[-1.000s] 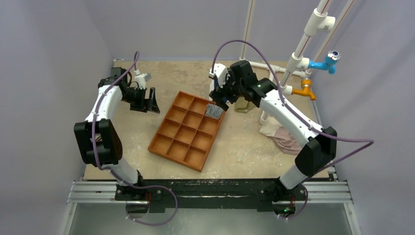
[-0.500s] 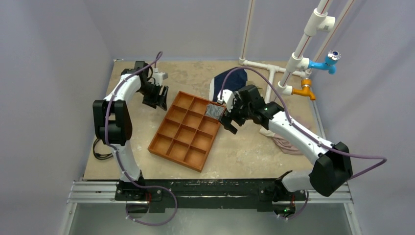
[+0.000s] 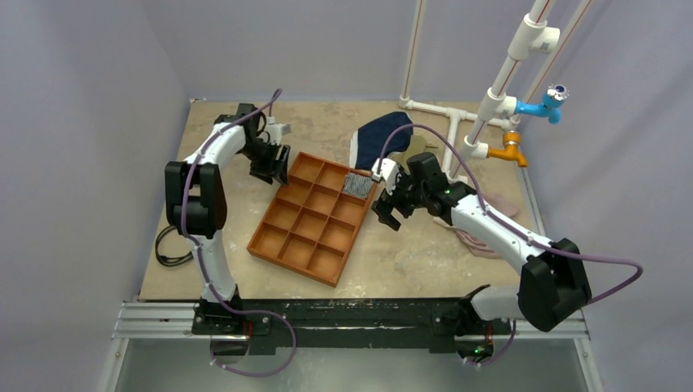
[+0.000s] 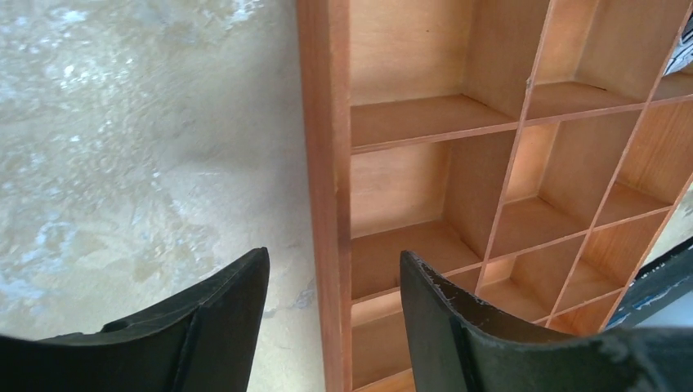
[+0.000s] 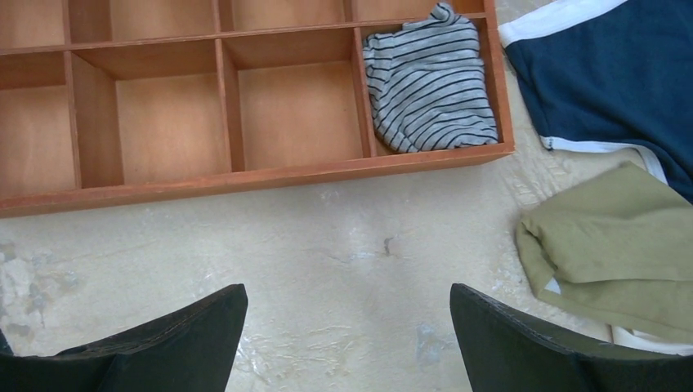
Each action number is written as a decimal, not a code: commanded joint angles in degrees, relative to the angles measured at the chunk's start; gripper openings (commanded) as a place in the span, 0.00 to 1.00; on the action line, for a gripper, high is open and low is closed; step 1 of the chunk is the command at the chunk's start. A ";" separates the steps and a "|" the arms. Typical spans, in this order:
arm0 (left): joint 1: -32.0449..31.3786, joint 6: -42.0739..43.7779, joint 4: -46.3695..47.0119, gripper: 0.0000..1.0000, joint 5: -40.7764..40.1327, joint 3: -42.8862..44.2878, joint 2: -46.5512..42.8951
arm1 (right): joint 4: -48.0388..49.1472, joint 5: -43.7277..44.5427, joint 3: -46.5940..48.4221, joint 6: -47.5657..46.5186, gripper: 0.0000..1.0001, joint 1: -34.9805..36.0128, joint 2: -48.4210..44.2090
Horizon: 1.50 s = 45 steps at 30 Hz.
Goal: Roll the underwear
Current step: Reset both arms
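Observation:
The underwear (image 3: 356, 184) is a grey-and-white striped bundle lying in the far right corner compartment of the wooden tray (image 3: 290, 265). The right wrist view shows the underwear (image 5: 429, 77) inside that compartment, behind the tray's wall (image 5: 245, 180). My right gripper (image 3: 386, 212) hovers open over bare table just right of the tray, and nothing is between the right gripper's (image 5: 347, 298) fingers. My left gripper (image 3: 276, 167) is at the tray's far left edge. There the left gripper (image 4: 333, 269) is open and straddles the tray's rim (image 4: 327, 163), with a gap on each side.
A navy garment (image 3: 380, 139) and an olive-tan garment (image 5: 613, 245) lie behind and right of the tray. A pale pink cloth (image 3: 482, 233) lies at the right edge. White pipes (image 3: 490, 98) stand at the back right. A black cable (image 3: 167, 245) sits at the left edge.
My left arm swung to the tray's far left edge and its jaws narrowed. My right arm drew back from the tray's corner toward me, uncovering the navy garment.

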 commanded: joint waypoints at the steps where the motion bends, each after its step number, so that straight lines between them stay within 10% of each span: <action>1: -1.06 -1.41 0.95 0.58 2.43 1.80 1.22 | 3.15 -1.60 -0.81 -1.18 0.94 -1.42 -2.05; 17: -2.54 -3.01 3.22 0.56 -2.01 -0.20 0.37 | 2.74 -2.82 1.65 2.75 0.97 -4.49 -2.54; 45: 10.03 3.10 7.76 0.92 3.48 -26.21 -57.80 | 5.56 9.18 1.73 11.18 0.99 -4.51 -16.20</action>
